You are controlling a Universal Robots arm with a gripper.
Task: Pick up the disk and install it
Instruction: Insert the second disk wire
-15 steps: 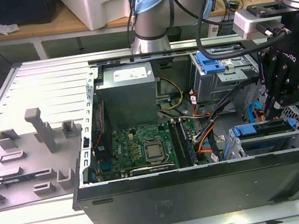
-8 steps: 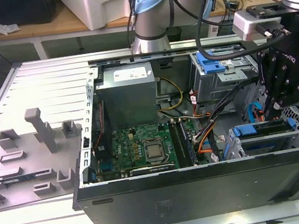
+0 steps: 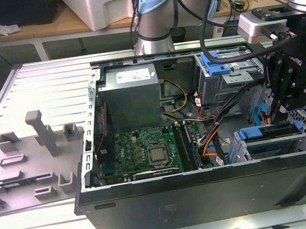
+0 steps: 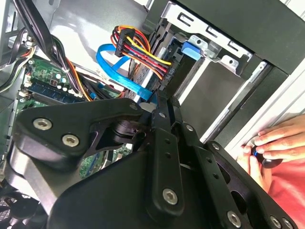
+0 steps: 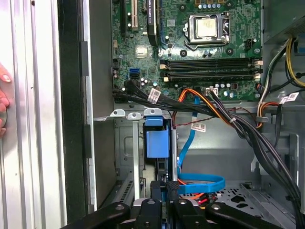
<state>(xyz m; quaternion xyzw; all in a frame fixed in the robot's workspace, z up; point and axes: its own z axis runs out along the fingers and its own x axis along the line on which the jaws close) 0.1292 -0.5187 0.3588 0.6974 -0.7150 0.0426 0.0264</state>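
Black claw fingers (image 5: 164,191) reach down into the drive cage (image 3: 268,142) at the exterior view's right, near corner of the open computer case (image 3: 207,189), and they appear pressed together on the rear edge of the disk (image 5: 157,143), though the exact contact is partly hidden by the claw's own links. In the first wrist view the disk shows edge-on as a blue strip standing in the cage slot, its long axis running straight away from the claw toward the motherboard (image 5: 200,43), so disk and claw lie on one line along the slot. In the exterior view the claw (image 3: 284,110) hangs just above the blue rail (image 3: 258,132) on top of that cage, and the disk looks mostly seated, so my judgement is that the install is well along. A flat blue data cable (image 5: 202,183) loops just beside the fingers, and a bundle of black wires (image 5: 238,129) crosses near the slot's far end. A person's hands hold a small dark object away from the case, apart from the claw.
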